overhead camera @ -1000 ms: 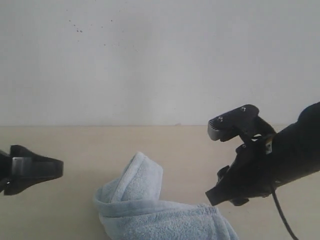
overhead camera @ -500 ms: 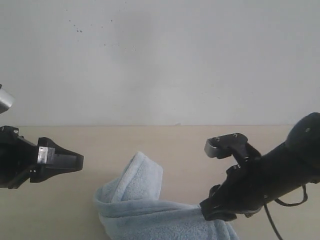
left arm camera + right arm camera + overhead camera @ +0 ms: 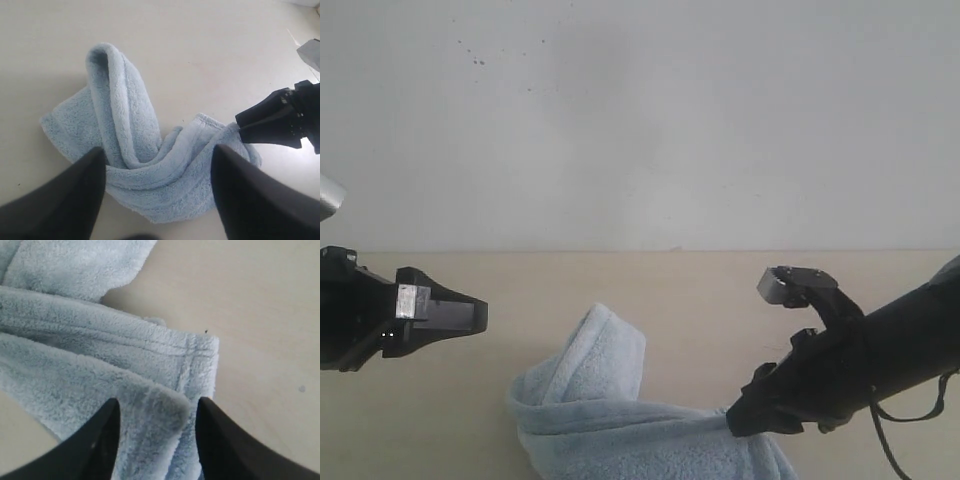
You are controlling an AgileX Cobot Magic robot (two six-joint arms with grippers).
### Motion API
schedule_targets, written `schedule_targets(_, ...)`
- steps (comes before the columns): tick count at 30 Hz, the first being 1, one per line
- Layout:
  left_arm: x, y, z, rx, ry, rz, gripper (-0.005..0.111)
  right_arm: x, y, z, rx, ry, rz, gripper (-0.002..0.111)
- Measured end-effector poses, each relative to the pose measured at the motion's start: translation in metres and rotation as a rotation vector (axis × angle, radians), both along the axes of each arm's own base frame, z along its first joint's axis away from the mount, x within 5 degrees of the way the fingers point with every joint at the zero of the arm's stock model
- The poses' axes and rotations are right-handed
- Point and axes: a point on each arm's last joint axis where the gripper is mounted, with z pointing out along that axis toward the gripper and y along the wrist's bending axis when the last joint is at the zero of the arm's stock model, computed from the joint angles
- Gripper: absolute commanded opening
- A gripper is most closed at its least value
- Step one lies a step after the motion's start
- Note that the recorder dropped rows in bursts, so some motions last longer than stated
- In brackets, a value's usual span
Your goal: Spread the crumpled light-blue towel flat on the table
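Left gripper [image 3: 470, 316]: we see it level, left of the towel [image 3: 590, 400], spread wide, empty.
Right gripper [image 3: 156, 407]: tilted down, spread astride a towel fold.
Right wrist only: stitched hem [image 3: 190, 360].
Towel: crumpled on table [image 3: 700, 290].

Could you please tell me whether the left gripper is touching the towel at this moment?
Apart. The exterior view shows a strip of bare table between the left gripper and the nearest edge of the towel.
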Motion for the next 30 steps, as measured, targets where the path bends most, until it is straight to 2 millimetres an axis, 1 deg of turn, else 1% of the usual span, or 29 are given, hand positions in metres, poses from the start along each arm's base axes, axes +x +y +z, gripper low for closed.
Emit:
schedule_targets(6,0.000,0.000,0.000,-0.007,0.001,0.004,0.059,0.000,0.003,-0.011,0.022,0.029,0.029,0.046)
schedule_targets(7,0.000,0.000,0.000,-0.007,0.001,0.004,0.059,0.000,0.003,-0.011,0.026,0.033,0.030,0.041)
schedule_targets(11,0.000,0.000,0.000,-0.009,0.001,0.005,0.059,-0.001,0.004,-0.012,0.034,0.036,0.060,0.001)
schedule_targets(17,0.000,0.000,0.001,-0.011,0.002,0.006,0.059,-0.002,0.005,-0.012,0.041,0.041,0.065,0.000)
schedule_targets(20,0.000,0.000,0.001,-0.013,0.002,0.007,0.059,-0.004,0.005,-0.004,0.053,0.026,0.077,0.000)
schedule_targets(24,0.000,0.000,0.001,-0.013,0.002,0.007,0.059,-0.009,0.006,0.021,0.080,-0.042,0.098,0.000)
schedule_targets(28,0.000,-0.001,0.001,-0.022,0.006,0.001,0.059,-0.019,0.006,0.050,0.121,-0.114,0.131,0.000)
schedule_targets(30,-0.002,-0.004,0.002,-0.054,0.017,-0.020,0.059,-0.025,0.006,0.063,0.138,-0.143,0.146,0.000)
